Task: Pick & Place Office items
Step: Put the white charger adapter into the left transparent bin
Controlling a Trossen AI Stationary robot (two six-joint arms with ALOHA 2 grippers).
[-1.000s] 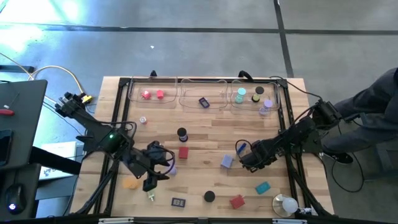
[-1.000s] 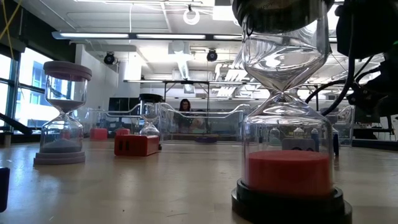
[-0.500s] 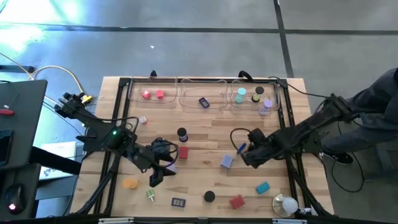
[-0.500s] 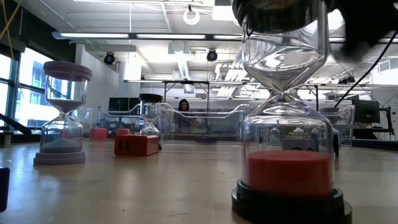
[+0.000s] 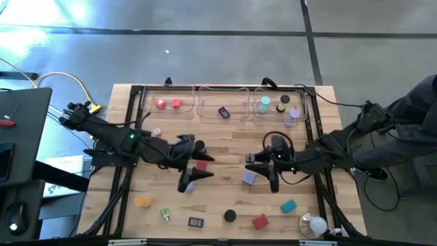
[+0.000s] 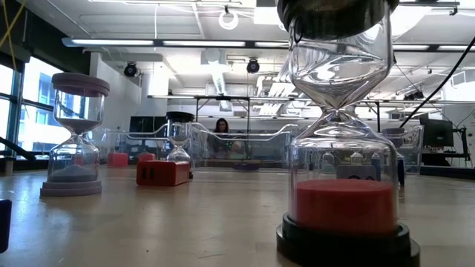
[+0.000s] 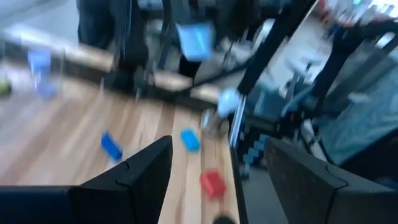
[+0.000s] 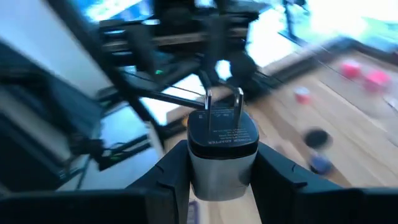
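Office items lie scattered on the wooden table (image 5: pixel 225 137): a red block (image 5: pixel 260 221), a teal block (image 5: pixel 288 205), a lavender block (image 5: pixel 248 178), a black cap (image 5: pixel 230 216) and a dark clip (image 5: pixel 196 222). My right gripper (image 5: pixel 261 169) hovers right of centre, shut on a black-and-grey plug adapter (image 8: pixel 221 140) with two metal prongs. My left gripper (image 5: pixel 196 171) hangs open left of centre over a red block (image 5: pixel 201 166), with nothing between its fingers (image 7: pixel 149 168). The low view shows neither gripper. My right gripper pinches the adapter's grey body (image 8: pixel 202 171) between its two fingers (image 8: pixel 171 165), one on each side. The fingers reach nearly level toward the table's left. The adapter is lifted clear of the table, its black end and prongs (image 8: pixel 222 102) pointing away from the wrist.
Clear trays (image 5: pixel 222 102) along the far edge hold pink pieces, a dark clip and round caps. A white bulb (image 5: pixel 315 224) sits at the near right corner. Hourglasses (image 6: pixel 341 148) stand close to the low camera. A person (image 5: pixel 416 116) is at the table's right.
My right gripper has risen from the table and tipped from pointing down to nearly level, rolling as it went; it has left the low view. My left gripper has swung toward the table's right and far edge, risen a little, and tipped up toward level, staying open.
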